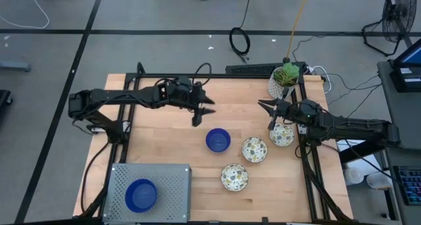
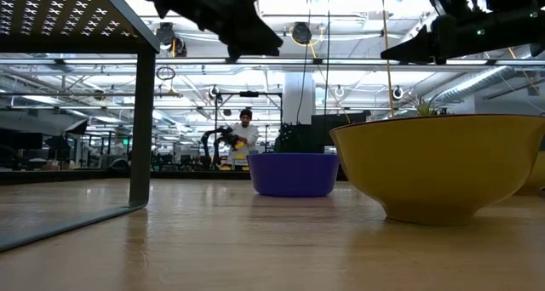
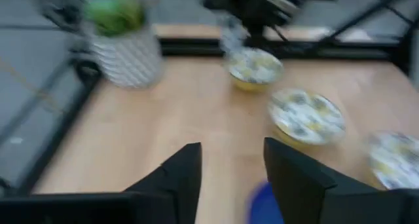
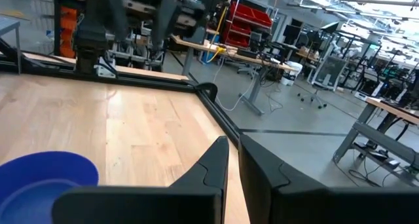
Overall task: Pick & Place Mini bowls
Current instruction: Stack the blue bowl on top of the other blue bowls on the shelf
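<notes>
Five small round bowls show on my wooden table (image 1: 164,139), counted from above: two solid deep blue, three cream-white with coloured speckles.

Blue bowls, two. One deep blue bowl (image 1: 141,194) sits on the grey perforated metal tray (image 1: 172,185) at the near left corner; I judge that tray to be the drop-off, since nothing else rests on it. The other blue bowl (image 1: 218,139) stands alone near the table's middle, apart from everything.

Speckled bowls, three. One speckled bowl (image 1: 254,149) lies just right of the middle blue one, a second (image 1: 234,177) nearer the front edge, and a third (image 1: 281,135) farthest right.

My left gripper (image 1: 197,113) hangs above bare wood, up and left of the middle blue bowl, fingers apart with a clear gap and nothing between them. Its wrist view looks across at the speckled bowls. I read this as not lined up for that blue bowl, nor down on it.

My right gripper (image 1: 271,118) hovers high above bare wood, up and left of the rightmost speckled bowl, fingers drawn together, nothing gripped that I can see. The low view shows both grippers raised well off the table.

One white patterned pot with a green plant (image 1: 284,81) stands at the far right corner, beside my right arm; not part of the job.
</notes>
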Action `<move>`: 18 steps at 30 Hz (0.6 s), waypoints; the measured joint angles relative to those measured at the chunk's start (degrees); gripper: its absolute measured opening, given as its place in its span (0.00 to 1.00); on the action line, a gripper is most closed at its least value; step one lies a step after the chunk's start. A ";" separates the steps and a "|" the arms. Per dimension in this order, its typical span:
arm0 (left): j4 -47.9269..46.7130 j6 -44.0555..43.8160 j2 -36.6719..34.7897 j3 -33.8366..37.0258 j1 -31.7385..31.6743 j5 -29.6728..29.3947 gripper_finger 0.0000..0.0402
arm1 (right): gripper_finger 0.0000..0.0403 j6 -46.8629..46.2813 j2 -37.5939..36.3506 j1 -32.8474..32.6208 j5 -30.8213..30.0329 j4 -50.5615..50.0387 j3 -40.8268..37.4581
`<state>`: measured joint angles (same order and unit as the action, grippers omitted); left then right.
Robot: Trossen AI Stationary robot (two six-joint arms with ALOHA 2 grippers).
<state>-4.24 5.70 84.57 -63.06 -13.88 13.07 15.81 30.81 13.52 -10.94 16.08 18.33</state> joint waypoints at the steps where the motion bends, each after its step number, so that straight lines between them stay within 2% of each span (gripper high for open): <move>1: -1.90 0.03 -0.77 0.10 0.03 2.16 0.45 | 0.06 -0.10 0.00 0.00 0.00 -0.14 0.00; 4: -4.87 1.83 -2.89 0.15 0.06 8.43 0.48 | 0.06 -1.77 0.02 0.00 -0.78 -0.70 0.00; 7: -4.82 4.24 -6.09 3.62 0.02 7.48 0.48 | 0.06 -4.12 0.03 0.00 -3.63 -0.01 0.00; 11: 2.25 4.64 -12.83 13.00 -1.13 6.37 0.45 | 0.08 -8.50 1.30 -0.01 -4.95 6.20 0.23; 14: 9.13 3.60 -18.62 20.93 -2.55 4.90 0.42 | 0.16 -11.65 5.71 -0.60 0.59 5.98 3.75; 18: 21.50 1.90 -24.67 29.14 -4.06 3.33 0.39 | 0.33 -15.47 18.02 -2.51 1.66 -0.48 12.96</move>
<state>17.26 7.59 59.90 -33.92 -17.94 16.40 0.34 48.83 11.01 -9.28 15.60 31.29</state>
